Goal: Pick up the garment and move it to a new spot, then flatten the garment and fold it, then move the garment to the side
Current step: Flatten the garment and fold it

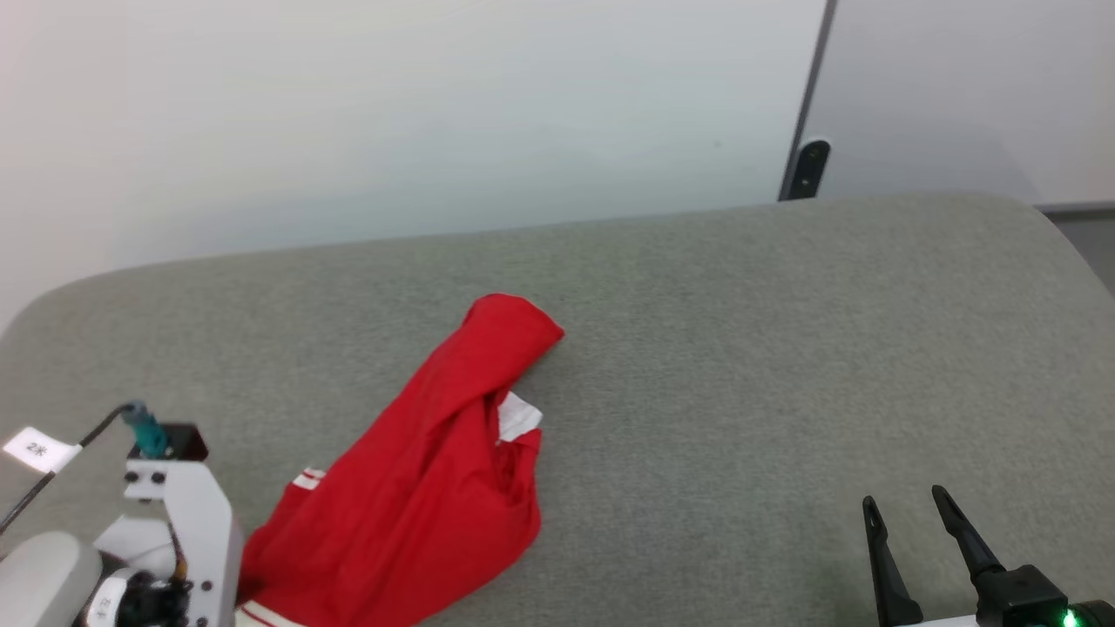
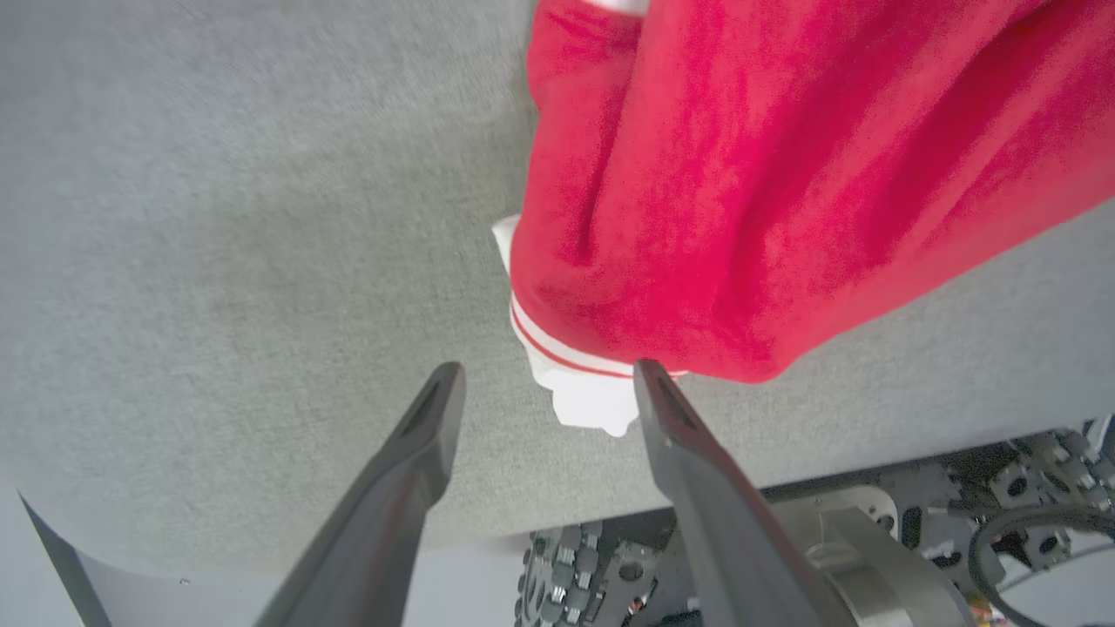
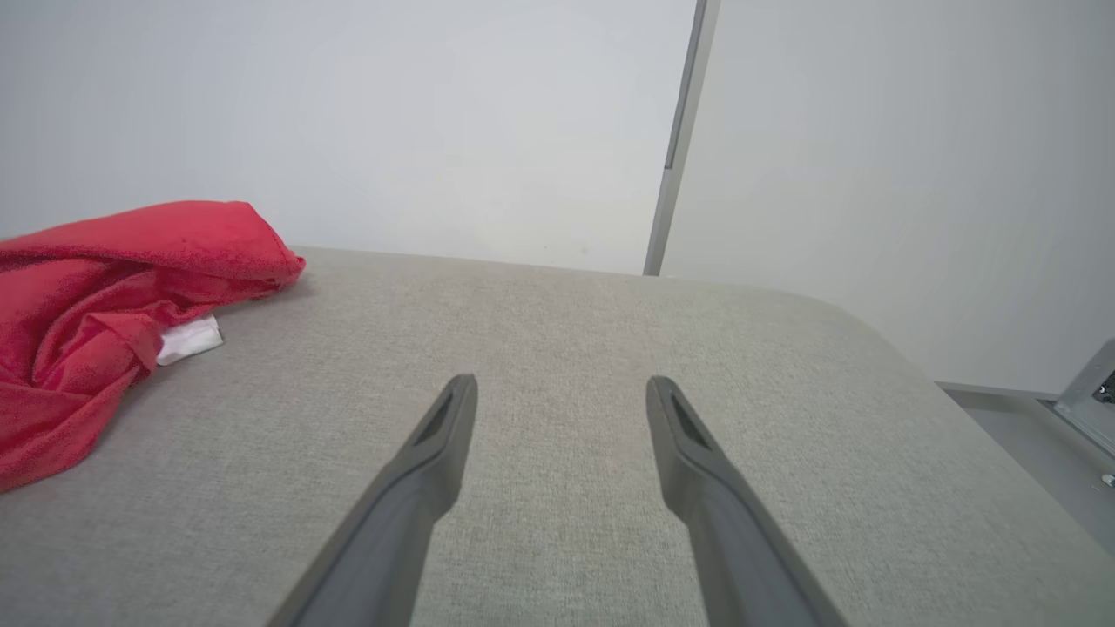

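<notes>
The garment [image 1: 427, 488] lies crumpled on the grey padded surface, red with a bit of white showing, stretching from the middle toward the lower left. No lettering is visible on the garment. In the left wrist view my left gripper [image 2: 547, 385] is open, its fingers just short of the garment's [image 2: 740, 200] striped white sleeve edge, still above the cloth. My right gripper [image 1: 906, 509] stands open at the lower right, well clear of the garment [image 3: 96, 296], with nothing between its fingers [image 3: 453, 418].
The grey padded surface [image 1: 740, 366] has wide free room at centre and right, with rounded corners. A white wall and a dark vertical post [image 1: 806, 165] stand behind it. My left arm's pale wrist housing [image 1: 174, 522] sits at the lower left.
</notes>
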Robot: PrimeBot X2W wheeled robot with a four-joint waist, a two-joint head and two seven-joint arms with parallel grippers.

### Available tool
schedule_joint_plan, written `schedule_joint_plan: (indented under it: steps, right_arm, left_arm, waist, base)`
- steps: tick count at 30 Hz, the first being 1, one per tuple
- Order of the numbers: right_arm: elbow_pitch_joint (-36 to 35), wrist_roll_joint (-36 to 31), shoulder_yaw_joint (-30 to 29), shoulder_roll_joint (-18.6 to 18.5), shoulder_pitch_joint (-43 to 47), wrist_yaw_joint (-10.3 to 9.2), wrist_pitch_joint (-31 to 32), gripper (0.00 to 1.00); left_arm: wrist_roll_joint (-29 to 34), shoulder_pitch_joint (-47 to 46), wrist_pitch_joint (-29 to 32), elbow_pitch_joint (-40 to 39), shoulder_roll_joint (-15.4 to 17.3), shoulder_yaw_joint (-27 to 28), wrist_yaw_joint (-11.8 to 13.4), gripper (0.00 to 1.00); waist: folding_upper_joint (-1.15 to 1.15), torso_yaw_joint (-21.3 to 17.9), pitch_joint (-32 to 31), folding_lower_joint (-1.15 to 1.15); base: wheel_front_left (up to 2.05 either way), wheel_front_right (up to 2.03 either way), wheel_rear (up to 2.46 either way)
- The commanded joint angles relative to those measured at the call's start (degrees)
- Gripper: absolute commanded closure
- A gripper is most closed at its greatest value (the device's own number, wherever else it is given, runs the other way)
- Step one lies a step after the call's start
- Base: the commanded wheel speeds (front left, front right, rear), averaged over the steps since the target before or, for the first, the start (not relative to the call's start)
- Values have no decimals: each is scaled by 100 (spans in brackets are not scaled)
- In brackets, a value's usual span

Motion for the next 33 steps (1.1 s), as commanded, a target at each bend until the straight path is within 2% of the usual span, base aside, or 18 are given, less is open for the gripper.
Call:
schedule_joint_plan:
  steps: [1, 6, 7, 10, 11, 15, 21, 22, 25, 30, 33]
  right_arm:
    - [-31, -18, 16, 9, 75, -6, -5, 0]
    - [-106, 51, -7, 8, 136, -6, -5, 0]
    - [-127, 65, 5, 10, 130, -6, -5, 0]
    - [-163, 45, 17, 9, 170, -6, -5, 0]
    - [-186, 44, 22, 9, 188, -6, -5, 0]
    - [-250, 42, 17, 6, 250, -6, -5, 0]
    - [-324, 22, 12, 7, 337, -6, -5, 0]
    - [-324, 22, 12, 7, 337, -6, -5, 0]
    - [-367, 40, -20, 8, 405, -6, -5, 0]
    - [-414, 61, -31, 8, 521, -6, -5, 0]
    - [-415, 69, -31, 8, 581, -6, -5, 0]
  left_arm:
    - [73, -31, -180, -91, -46, 15, -76, 0]
    - [215, 177, -1412, -419, -285, 254, -343, 0]
    - [315, 215, -1710, -513, -317, 231, -479, 0]
    - [554, 357, -2671, -580, -510, 368, -531, 0]
    - [565, 433, -2988, -539, -626, 458, -440, 0]
    - [938, 735, -4267, -573, -913, 516, -505, 0]
    - [1203, 1269, -5806, -505, -1283, 673, -461, 0]
    - [1203, 1269, -5806, -505, -1283, 673, -461, 0]
    - [1247, 1611, -6658, -450, -1558, 785, -398, 0]
    - [1472, 1900, -7143, -366, -1805, 752, -476, 0]
    - [1562, 2013, -7200, -339, -1943, 828, -442, 0]
  waist:
    - [0, 139, -107, 0]
    - [0, 282, -204, 0]
    - [0, 298, -221, 0]
    - [0, 347, -282, 0]
    - [0, 361, -298, 0]
    - [0, 405, -360, 0]
    - [0, 453, -462, 0]
    - [0, 453, -462, 0]
    - [0, 509, -549, 0]
    - [0, 588, -639, 0]
    - [0, 614, -671, 0]
  base:
    - [0, 0, 0]
    - [0, 0, 0]
    - [0, 0, 0]
    - [0, 0, 0]
    - [0, 0, 0]
    - [0, 0, 0]
    - [0, 0, 0]
    - [0, 0, 0]
    - [0, 0, 0]
    - [0, 0, 0]
    - [0, 0, 0]
